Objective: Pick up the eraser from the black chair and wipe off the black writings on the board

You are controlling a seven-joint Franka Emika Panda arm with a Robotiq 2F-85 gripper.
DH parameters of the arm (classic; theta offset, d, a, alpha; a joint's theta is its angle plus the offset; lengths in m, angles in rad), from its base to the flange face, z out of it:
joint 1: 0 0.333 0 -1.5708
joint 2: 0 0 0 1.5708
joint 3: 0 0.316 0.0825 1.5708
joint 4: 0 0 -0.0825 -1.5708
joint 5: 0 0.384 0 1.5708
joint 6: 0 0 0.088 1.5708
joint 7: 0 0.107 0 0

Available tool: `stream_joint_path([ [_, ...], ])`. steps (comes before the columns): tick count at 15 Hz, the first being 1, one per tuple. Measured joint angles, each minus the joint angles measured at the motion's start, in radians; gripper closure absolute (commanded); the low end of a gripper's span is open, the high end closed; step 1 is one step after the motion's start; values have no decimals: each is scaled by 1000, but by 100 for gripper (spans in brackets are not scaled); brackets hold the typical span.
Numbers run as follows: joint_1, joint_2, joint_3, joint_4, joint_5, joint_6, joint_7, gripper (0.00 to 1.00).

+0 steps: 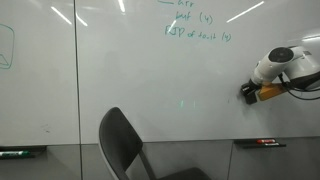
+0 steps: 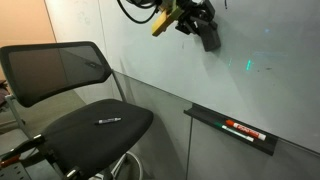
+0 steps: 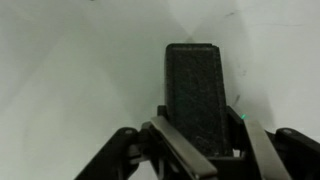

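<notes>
My gripper point(image 3: 200, 135) is shut on the eraser point(image 3: 197, 92), a dark rectangular block, and holds it against the white board point(image 3: 80, 70). In both exterior views the gripper point(image 1: 246, 92) point(image 2: 207, 35) presses the eraser point(image 2: 210, 38) to the board point(image 1: 150, 70) point(image 2: 260, 90). The black chair point(image 1: 125, 145) point(image 2: 70, 75) stands below, apart from the arm. A faint thin dark stroke point(image 3: 240, 100) shows on the board beside the eraser. Green handwriting point(image 1: 195, 25) sits higher up the board.
A marker point(image 2: 108, 121) lies on the chair seat. A board tray point(image 2: 235, 130) holds a red marker and a green one; another tray point(image 1: 258, 144) shows at the board's lower left. A green sketch outline point(image 1: 6, 50) is at the board's edge.
</notes>
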Motion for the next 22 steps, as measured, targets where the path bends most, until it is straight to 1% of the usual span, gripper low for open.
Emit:
stream_joint_path([
  [1,-6,-3,-6,-2,45,-16,-41,68],
  [2,-38,-3,24,-7,119,-38,-115,68],
  [4,-131,1,141,-35,281,-83,-276,68],
  [6,-182,0,241,-89,453,-115,-430,68],
  [10,-211,-7,402,-174,806,-206,-714,68],
  [13,-248,-6,539,-198,1072,-261,-931,68],
  [14,-254,0,575,-198,1159,-279,-1003,68],
  [16,-259,20,628,-192,1334,-318,-1152,68],
  [18,-243,52,642,-180,1494,-360,-1302,68],
  [22,-235,153,670,-147,1724,-437,-1542,68],
])
